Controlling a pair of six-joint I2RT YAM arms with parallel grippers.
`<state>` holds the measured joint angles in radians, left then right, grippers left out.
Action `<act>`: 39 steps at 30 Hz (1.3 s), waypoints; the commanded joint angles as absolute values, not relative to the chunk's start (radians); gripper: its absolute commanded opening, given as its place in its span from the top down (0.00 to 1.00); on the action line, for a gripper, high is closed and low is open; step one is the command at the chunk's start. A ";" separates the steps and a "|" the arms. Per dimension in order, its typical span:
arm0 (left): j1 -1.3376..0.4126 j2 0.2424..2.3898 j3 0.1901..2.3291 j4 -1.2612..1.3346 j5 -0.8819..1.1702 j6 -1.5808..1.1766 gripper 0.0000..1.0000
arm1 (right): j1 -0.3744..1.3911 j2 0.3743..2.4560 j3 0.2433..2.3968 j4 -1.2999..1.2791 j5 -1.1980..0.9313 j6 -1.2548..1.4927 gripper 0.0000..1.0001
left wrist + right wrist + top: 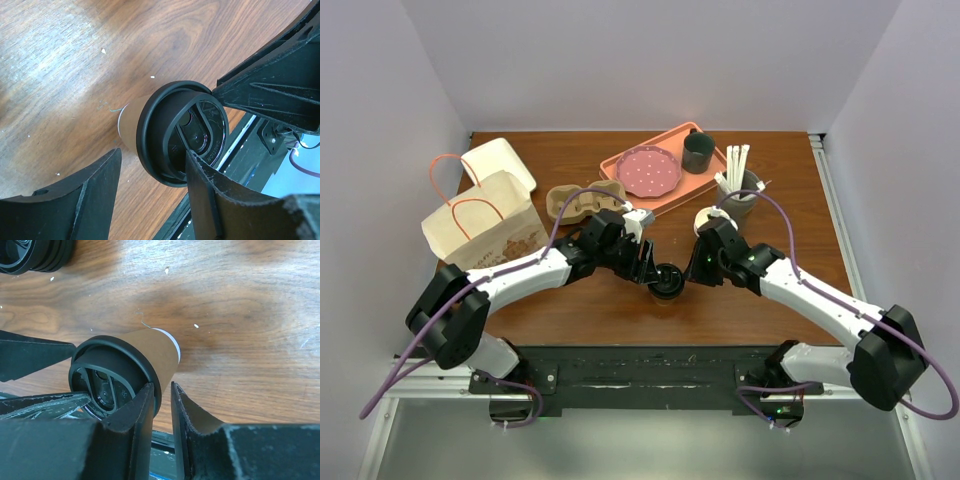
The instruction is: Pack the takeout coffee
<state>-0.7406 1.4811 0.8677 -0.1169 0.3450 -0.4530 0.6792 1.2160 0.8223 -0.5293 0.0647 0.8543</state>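
Coffee (pixel 667 283): upright on surface (pixel 620 315); from above, wall hidden by lid (pixel 165 145).
Left pincer (pixel 156 152): partly open at coffee's lid rim.
Right pincer (pixel 161 387): nearly closed at lid rim; hold cannot be told.

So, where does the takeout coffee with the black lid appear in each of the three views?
Top external: takeout coffee, low in the centre.
Left wrist: takeout coffee, centre, lid turned toward the camera.
Right wrist: takeout coffee, left of centre.
Shared landmark: the wooden table under it, seen in all three.
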 commanded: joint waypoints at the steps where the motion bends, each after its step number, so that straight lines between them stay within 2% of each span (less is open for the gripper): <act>1: -0.742 1.525 0.814 -0.244 0.259 -0.411 0.42 | 0.680 1.233 0.799 -0.587 0.097 0.851 0.77; 5: -0.742 1.513 0.882 -0.291 0.258 -0.408 0.41 | 0.680 1.226 0.920 -0.652 0.132 0.799 0.73; 10: -0.742 1.462 1.029 -0.365 0.247 -0.423 0.34 | 0.681 1.242 1.104 -0.735 0.149 0.729 0.66; 18: -0.742 1.385 1.121 -0.410 0.241 -0.443 0.28 | 0.681 1.253 1.152 -0.719 0.110 0.649 0.64; 23: -0.744 1.329 1.108 -0.420 0.244 -0.449 0.28 | 0.680 1.308 1.189 -0.680 -0.024 0.549 0.62; 26: -0.742 1.275 1.101 -0.436 0.224 -0.459 0.28 | 0.683 1.365 1.238 -0.669 -0.104 0.474 0.51; 30: -0.742 1.169 1.120 -0.474 0.146 -0.480 0.23 | 0.753 1.393 1.301 -0.747 0.036 0.446 0.36; 31: -0.744 1.146 1.124 -0.479 0.128 -0.491 0.12 | 0.767 1.397 1.321 -0.758 0.063 0.449 0.29; 32: -0.742 1.099 1.130 -0.486 0.085 -0.497 0.00 | 0.779 1.405 1.330 -0.785 0.116 0.456 0.27; 36: -0.742 0.988 1.129 -0.497 0.003 -0.523 0.00 | 0.850 1.466 1.368 -0.844 0.170 0.482 0.09; 39: -0.744 0.921 1.115 -0.509 -0.055 -0.531 0.00 | 0.886 1.506 1.382 -0.867 0.189 0.509 0.11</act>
